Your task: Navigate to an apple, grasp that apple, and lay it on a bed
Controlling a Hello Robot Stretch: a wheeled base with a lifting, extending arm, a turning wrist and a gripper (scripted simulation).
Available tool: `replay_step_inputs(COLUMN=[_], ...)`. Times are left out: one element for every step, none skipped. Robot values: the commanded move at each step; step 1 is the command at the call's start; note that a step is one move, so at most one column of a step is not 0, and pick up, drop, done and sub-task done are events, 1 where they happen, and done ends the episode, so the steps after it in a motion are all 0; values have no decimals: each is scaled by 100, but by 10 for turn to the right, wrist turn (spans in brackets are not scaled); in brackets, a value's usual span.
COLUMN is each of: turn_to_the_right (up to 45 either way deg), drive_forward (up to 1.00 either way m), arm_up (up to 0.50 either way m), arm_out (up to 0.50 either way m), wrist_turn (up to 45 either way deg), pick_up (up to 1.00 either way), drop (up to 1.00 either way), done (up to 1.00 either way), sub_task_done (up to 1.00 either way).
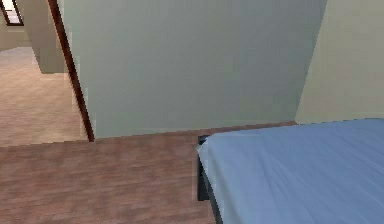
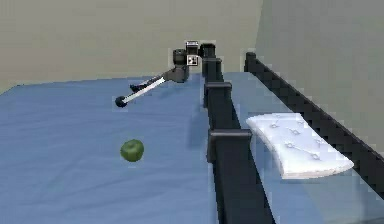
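Lying on the bed (image 2: 55,125), the green apple (image 2: 132,150) seems delivered, as the task wants. Farther across the bed is the gripper (image 2: 122,101), apart from the apple. Its fingers grasp nothing.

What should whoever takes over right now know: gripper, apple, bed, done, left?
Gripper: out over the bed, only bare blue sheet behind its far end, so it holds nothing.
Apple: green, lying on the sheet, nearer the camera than the fingers and apart from them.
A white pillow lies on the arm side view's right.
Done: the apple is on the bed, so the lay looks complete.
Left: probably just retract the arm and confirm the apple sits steady.
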Motion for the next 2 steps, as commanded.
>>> replay_step_inputs(turn_to_the_right=[0,0], drive_forward=[0,0], arm_up=[0,0], arm_out=[-8,0], wrist_turn=[0,0], pick_up=[0,0], drop=[0,0], done=[0,100], sub_task_done=[0,0])
